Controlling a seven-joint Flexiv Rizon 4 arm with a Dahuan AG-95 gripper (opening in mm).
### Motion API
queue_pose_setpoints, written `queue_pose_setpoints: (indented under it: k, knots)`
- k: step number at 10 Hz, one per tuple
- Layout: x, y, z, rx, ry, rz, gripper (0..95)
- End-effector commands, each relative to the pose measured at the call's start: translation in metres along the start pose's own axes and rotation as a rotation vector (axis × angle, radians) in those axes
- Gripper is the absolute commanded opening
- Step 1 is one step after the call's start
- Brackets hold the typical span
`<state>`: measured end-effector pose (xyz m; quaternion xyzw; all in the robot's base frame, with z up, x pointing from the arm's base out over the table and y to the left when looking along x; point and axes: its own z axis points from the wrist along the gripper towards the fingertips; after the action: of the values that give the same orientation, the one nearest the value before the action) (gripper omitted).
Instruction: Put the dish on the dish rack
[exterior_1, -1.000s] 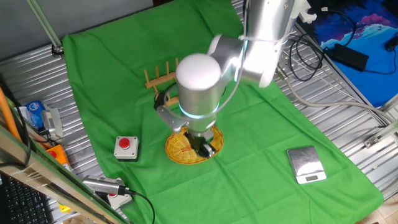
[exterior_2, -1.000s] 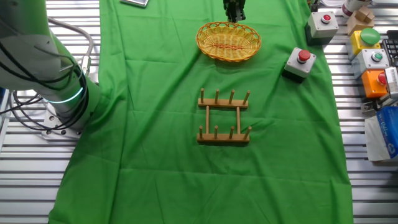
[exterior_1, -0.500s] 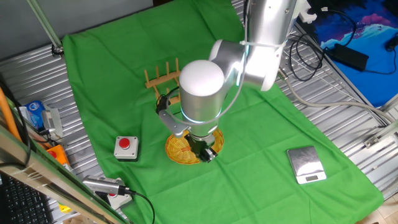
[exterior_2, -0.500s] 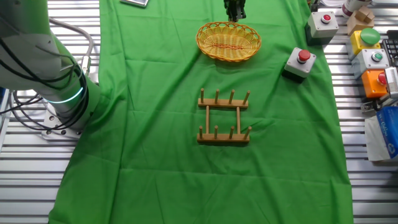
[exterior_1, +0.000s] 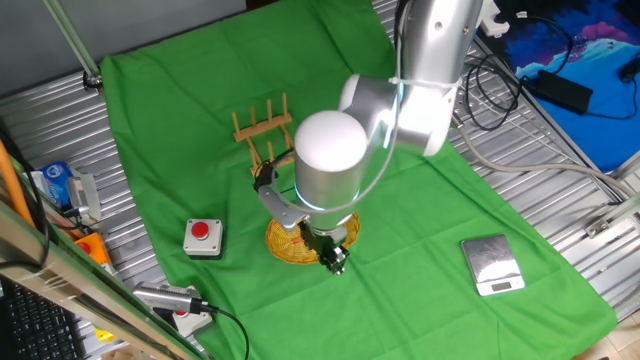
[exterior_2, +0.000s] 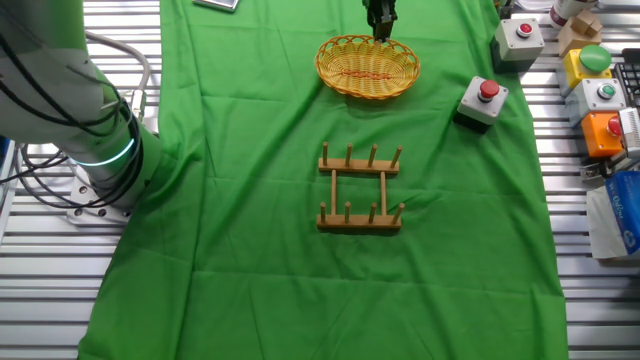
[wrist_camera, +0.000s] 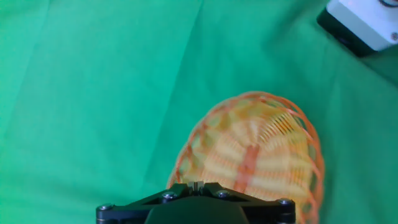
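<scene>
The dish is a yellow woven basket-plate lying flat on the green cloth, partly hidden by my arm. It also shows in the other fixed view and in the hand view, with orange-red streaks in its centre. The dish rack is a small wooden peg rack, standing empty and apart from the dish. My gripper hangs at the dish's rim on the side away from the rack. In the hand view its fingertips are pressed together just above the rim, with nothing seen between them.
A red-button box sits on the cloth beside the dish. A small scale lies further along the cloth. More button boxes stand off the cloth edge. A white box shows in the hand view's corner.
My arm has shifted a little away from the rack, with the gripper still at the dish's rim. The dish and rack have not moved.
</scene>
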<state>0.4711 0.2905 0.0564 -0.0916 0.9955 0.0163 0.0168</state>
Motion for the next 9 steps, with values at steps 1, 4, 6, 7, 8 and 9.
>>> queue_pose_setpoints:
  k: [1,4,6,7,8,9]
  knots:
    - [0.0,0.0,0.0022,0.026,0.003,0.016,57.0]
    - [0.0,0.0,0.0028,0.027,0.001,0.015,57.0]
    - [0.0002,0.0,0.004,0.037,0.005,0.008,57.0]
    - [0.0005,-0.0002,0.0058,0.041,0.006,0.013,57.0]
    - [0.0011,-0.0005,0.0078,0.046,0.007,0.022,57.0]
    - [0.0015,-0.0007,0.0091,0.049,0.007,0.03,57.0]
